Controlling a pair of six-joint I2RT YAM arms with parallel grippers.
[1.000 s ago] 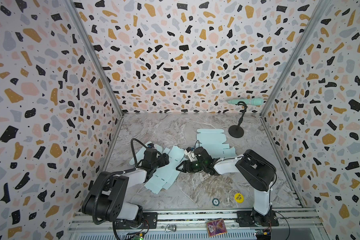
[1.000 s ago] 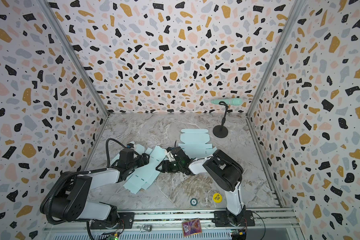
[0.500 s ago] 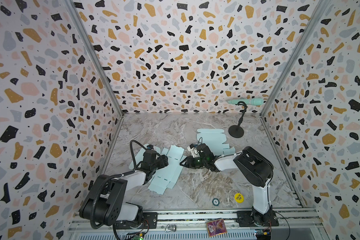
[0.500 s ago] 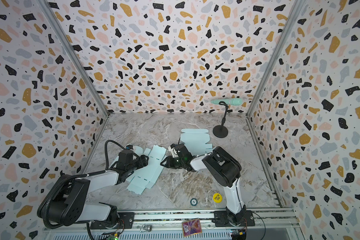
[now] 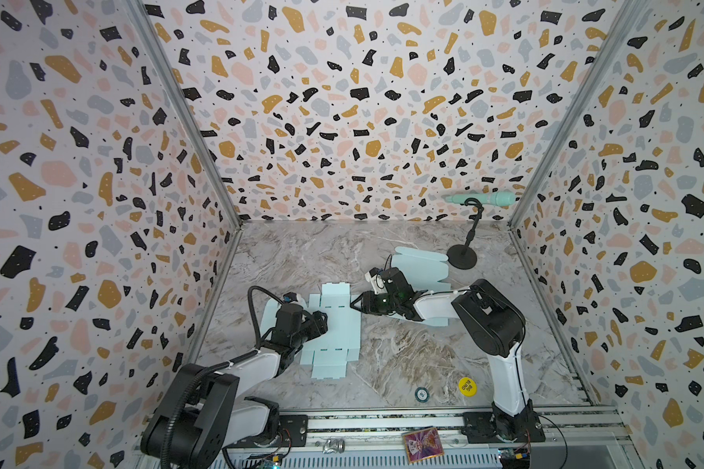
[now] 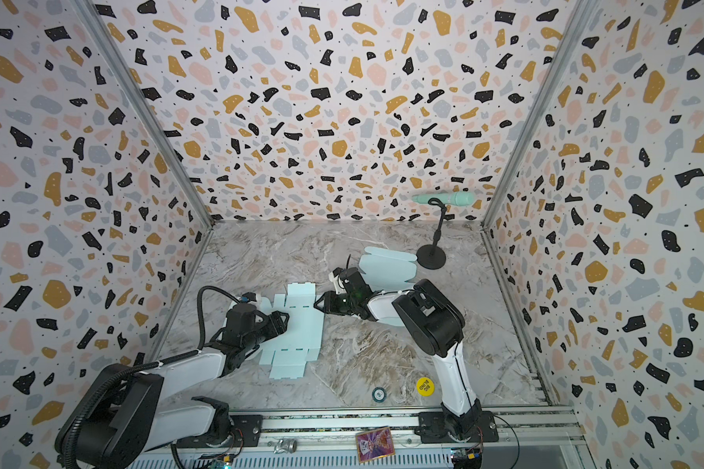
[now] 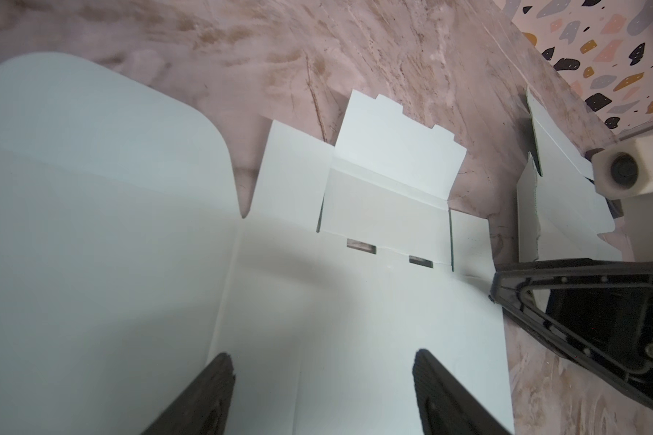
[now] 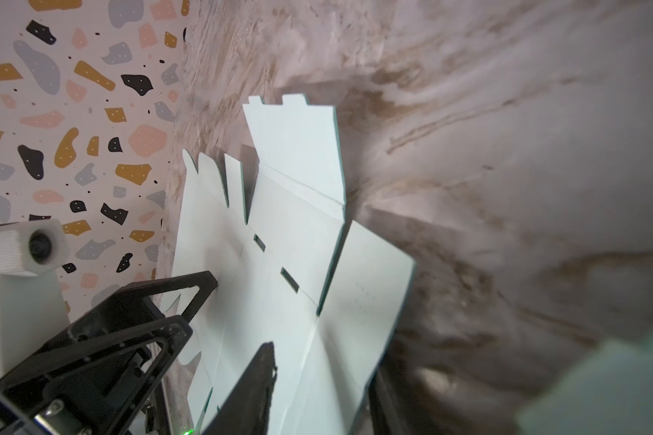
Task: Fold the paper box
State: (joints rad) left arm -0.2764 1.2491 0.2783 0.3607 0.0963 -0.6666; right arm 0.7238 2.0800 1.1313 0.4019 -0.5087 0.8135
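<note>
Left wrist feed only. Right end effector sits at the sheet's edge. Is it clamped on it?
Observer: No. In the right wrist view the right end effector has its jaws apart, and the paper box sheet shows between them.
Operator: What's the pale sheet behind it?
Observer: In a top view, more flat blanks, lying beside a black stand that carries a mint microphone.
Operator: Anything loose near the arm bases?
Observer: A yellow disc and a small dark chip, both apart from the sheet.
</note>
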